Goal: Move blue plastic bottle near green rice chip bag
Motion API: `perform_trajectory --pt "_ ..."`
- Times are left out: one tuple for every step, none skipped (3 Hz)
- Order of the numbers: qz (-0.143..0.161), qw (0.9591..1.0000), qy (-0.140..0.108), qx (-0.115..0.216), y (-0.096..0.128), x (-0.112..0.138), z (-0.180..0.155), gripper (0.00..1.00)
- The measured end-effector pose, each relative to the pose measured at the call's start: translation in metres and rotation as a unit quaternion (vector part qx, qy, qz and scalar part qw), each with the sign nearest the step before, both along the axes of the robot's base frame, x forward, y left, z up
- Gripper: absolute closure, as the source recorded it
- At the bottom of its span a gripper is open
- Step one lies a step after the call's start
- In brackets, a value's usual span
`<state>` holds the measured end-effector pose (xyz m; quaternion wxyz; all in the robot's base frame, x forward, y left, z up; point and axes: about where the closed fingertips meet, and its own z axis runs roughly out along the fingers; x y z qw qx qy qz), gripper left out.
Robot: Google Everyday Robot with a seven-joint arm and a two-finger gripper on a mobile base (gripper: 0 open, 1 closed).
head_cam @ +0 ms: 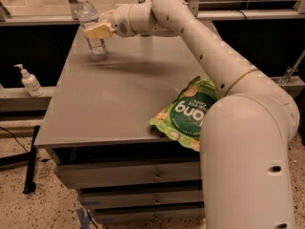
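Cabinet [114,99]: matte gray, flat rectangular top with squared edges; stacked drawer fronts [143,173] below, each with a small metal pull.
Blue plastic bottle [88,14]: tall, slim and round, of clear plastic with a white screw cap and a pale label band around the middle; label print too small to read.
Bottle's place: upright at the far left corner of the cabinet top, base on the surface.
Gripper [96,31]: over the far left corner of the cabinet, at the bottle's mid-height; blocky tan finger pad on a smooth cream wrist.
Fingers [100,30]: closed narrowly around the bottle's body, near pad flat against its front, the other hidden behind it.
Arm [205,42]: glossy cream tubes with rounded joints, reaching from the cabinet's near right corner across to its far left.
Green rice chip bag [183,111]: bright green glossy pouch, crinkled, wider than the bottle, lying flat.
Bag's writing: large white letters, tilted, ending in "ng"; smaller white line beneath unreadable; tan chip pictures along the edges.
Bag's place: at the near right edge of the cabinet top, partly hanging over it and partly hidden by the arm; well apart from the bottle.
Pump bottle [31,81]: small and white, on a ledge left of the cabinet.
Floor [28,209]: speckled, below the cabinet.
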<state>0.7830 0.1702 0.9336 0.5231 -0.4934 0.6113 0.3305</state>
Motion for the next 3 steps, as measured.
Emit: perform_trajectory --pt "-0.015 0.9999 0.000 -0.004 -0.032 -0.021 0.013 1.00" --pt "-0.062 0.9980 0.004 -0.014 -0.093 -0.056 0.034 1.00" --pt "-0.134 0.9900 0.024 -0.036 -0.174 -0.104 0.039 1.00"
